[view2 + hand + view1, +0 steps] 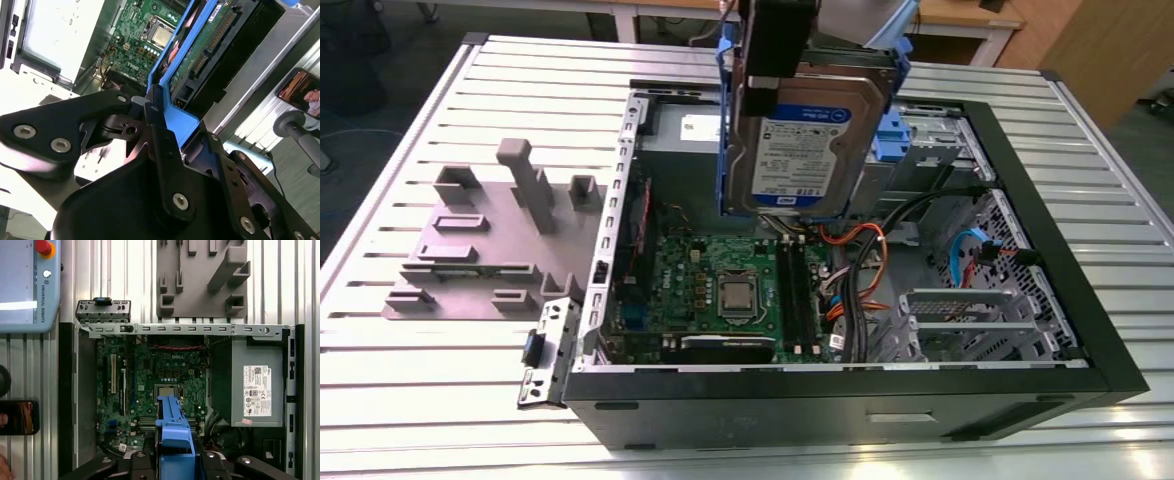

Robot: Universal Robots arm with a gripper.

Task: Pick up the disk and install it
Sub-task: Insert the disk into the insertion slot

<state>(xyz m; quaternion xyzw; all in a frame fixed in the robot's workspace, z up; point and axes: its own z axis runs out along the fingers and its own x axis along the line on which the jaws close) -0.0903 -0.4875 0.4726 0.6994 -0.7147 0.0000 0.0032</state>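
The hand (pixel 150 107) is closed on the disk (pixel 807 130). In the second wrist view its black fingers (pixel 161 145) pinch the edge of the blue bracket from both sides with no gap at the contact. The disk hangs on edge over the open computer case (pixel 787 410), label facing the exterior view, clear of the surface (pixel 427 400). Its lower edge stands clear of the motherboard. In the exterior view the hand is cut off at the 12 o'clock edge of the frame, and the disk screens the case interior behind it, including part of the drive bay, where blue clips (pixel 891 135) show at the disk's 3 o'clock. In the first wrist view the bracket covers the finger contact. Inside the case lie the motherboard (pixel 720 280), the power supply (pixel 250 385) and orange cables (pixel 854 245), the cables just under the disk's lower edge. Outside the case, at its 9 o'clock in the exterior view, a grey fixture block (pixel 487 240) sits on the surface. A teach pendant (pixel 25 285) and a phone (pixel 20 417) lie beside the case in the first wrist view.
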